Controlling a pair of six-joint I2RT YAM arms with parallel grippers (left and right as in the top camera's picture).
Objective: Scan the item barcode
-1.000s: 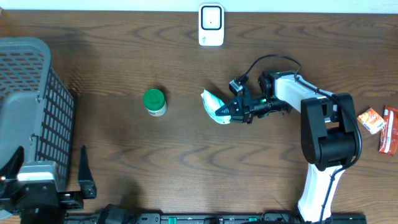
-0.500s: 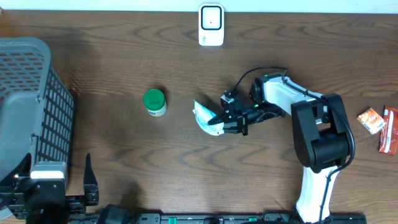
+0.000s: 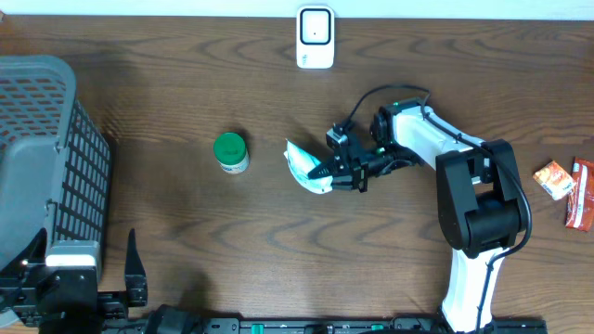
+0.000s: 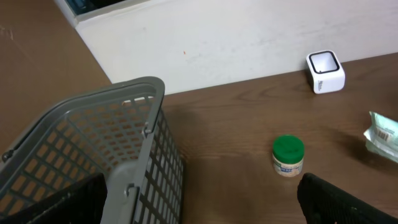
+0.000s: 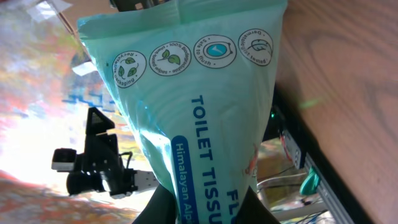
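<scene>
My right gripper (image 3: 332,170) is shut on a pale teal toilet tissue pack (image 3: 304,168) and holds it off the table near the middle, well in front of the white scanner (image 3: 315,37) at the far edge. In the right wrist view the pack (image 5: 193,93) fills the frame, pinched between the dark fingers (image 5: 166,208); no barcode shows on this face. The left wrist view catches the pack's end (image 4: 382,134) and the scanner (image 4: 325,70). My left gripper (image 3: 85,278) stands open at the near left corner, and in its own view it (image 4: 199,208) holds nothing.
A green-lidded jar (image 3: 230,151) stands left of the pack, also in the left wrist view (image 4: 288,155). A grey mesh basket (image 3: 42,158) fills the left side, right beside the left gripper (image 4: 93,155). An orange packet (image 3: 555,178) and a red packet (image 3: 582,193) lie at the right edge.
The right arm has carried the tissue pack a little to the left and turned it. The left gripper shifted slightly at first, then stayed still and open.
</scene>
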